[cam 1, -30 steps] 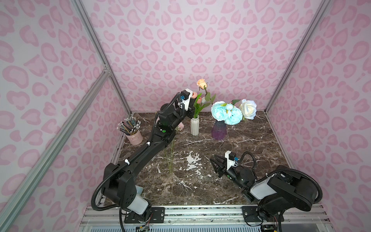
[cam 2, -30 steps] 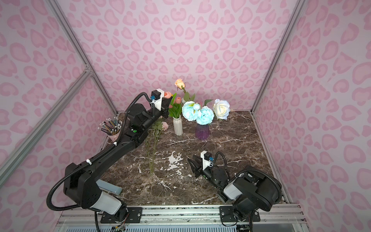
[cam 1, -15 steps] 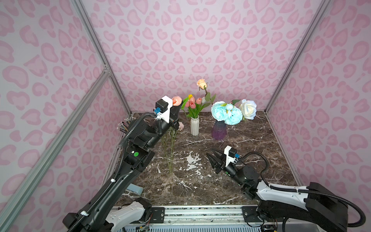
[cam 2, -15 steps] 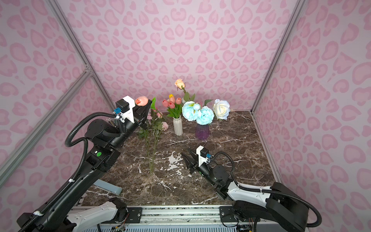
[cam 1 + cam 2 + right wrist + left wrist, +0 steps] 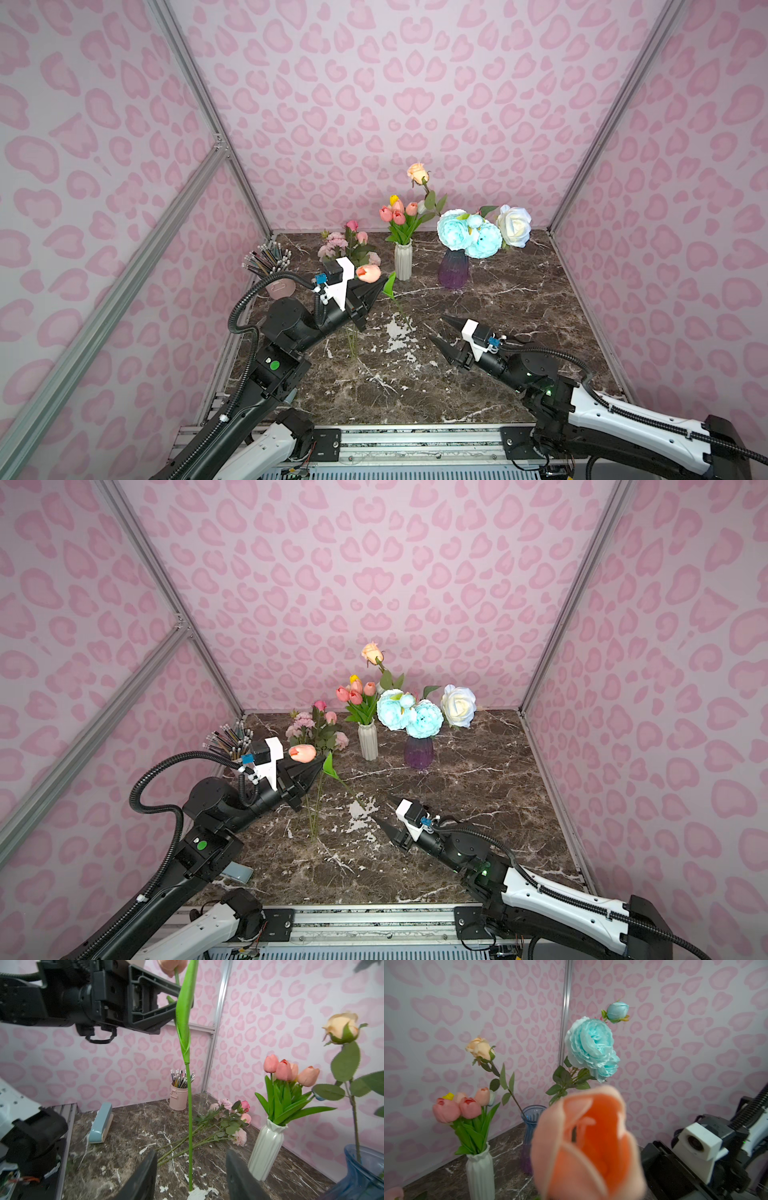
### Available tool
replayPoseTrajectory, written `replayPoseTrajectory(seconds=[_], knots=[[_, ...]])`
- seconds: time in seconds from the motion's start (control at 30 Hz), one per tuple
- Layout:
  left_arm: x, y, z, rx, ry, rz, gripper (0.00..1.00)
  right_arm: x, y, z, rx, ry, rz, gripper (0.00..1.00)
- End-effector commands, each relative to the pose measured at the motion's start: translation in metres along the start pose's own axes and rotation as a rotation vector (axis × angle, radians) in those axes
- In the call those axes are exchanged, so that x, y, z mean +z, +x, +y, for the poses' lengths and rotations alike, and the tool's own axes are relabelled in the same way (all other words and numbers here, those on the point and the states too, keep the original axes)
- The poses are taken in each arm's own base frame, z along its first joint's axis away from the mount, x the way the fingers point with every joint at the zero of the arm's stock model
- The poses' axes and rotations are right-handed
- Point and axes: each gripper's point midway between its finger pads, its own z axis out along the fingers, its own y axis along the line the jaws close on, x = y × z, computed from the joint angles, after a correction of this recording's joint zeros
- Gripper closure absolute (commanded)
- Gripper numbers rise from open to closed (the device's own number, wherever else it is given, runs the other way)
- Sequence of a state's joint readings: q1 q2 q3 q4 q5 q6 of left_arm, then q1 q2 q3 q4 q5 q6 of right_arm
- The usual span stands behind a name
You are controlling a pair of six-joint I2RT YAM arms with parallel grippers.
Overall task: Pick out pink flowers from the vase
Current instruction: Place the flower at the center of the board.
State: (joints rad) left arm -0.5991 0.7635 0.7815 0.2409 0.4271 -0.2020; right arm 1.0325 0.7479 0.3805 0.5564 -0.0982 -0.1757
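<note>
Salmon-pink fabric tulip held clear of the white ribbed ceramic vase, pinched by the left jaws.

The left jaws are pressed together on the green stem just under the bloom, so the tulip hangs upright beside the vase, long leaf folded along the stem, foot well above the dark marbled surface. The right jaws stand spread and empty, near the stem below the left jaws, probably ready to take or steady it. The bloom is a closed cup, paler at the petal edges. Ruffled pale pink flowers already lie near the pink pencil cup, likely this tulip's destination.
</note>
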Motion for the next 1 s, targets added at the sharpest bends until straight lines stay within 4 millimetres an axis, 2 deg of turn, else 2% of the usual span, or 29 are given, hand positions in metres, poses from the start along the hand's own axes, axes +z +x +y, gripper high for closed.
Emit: replayPoseTrajectory(seconds=[0.0,0.07,0.23,0.43,0.57,0.7,0.8,0.97], knots=[[-0.005,-0.005,-0.035,-0.028,0.181,-0.024,0.98,-0.007,0.004,0.016,-0.06,-0.085,-0.017,0.43],[-0.008,0.0,-0.043,-0.022,0.219,-0.018,0.98,-0.006,0.0,0.013,-0.026,-0.07,-0.021,0.42],[-0.011,0.008,-0.058,0.011,0.276,-0.004,0.98,0.008,0.0,0.023,0.038,-0.14,0.033,0.44],[-0.013,0.012,-0.057,0.058,0.261,-0.026,0.98,0.027,0.01,0.033,0.101,-0.191,0.086,0.49],[-0.012,0.013,-0.057,0.075,0.261,-0.026,0.98,0.037,0.023,0.033,0.111,-0.187,0.131,0.54],[-0.012,0.013,-0.057,0.086,0.259,-0.029,0.98,0.04,0.032,0.028,0.109,-0.153,0.145,0.61],[-0.011,0.014,-0.056,0.088,0.256,-0.025,0.98,0.041,0.035,0.025,0.112,-0.146,0.149,0.71],[-0.011,0.016,-0.058,0.082,0.268,-0.022,0.98,0.041,0.039,0.025,0.113,-0.147,0.156,0.83]])
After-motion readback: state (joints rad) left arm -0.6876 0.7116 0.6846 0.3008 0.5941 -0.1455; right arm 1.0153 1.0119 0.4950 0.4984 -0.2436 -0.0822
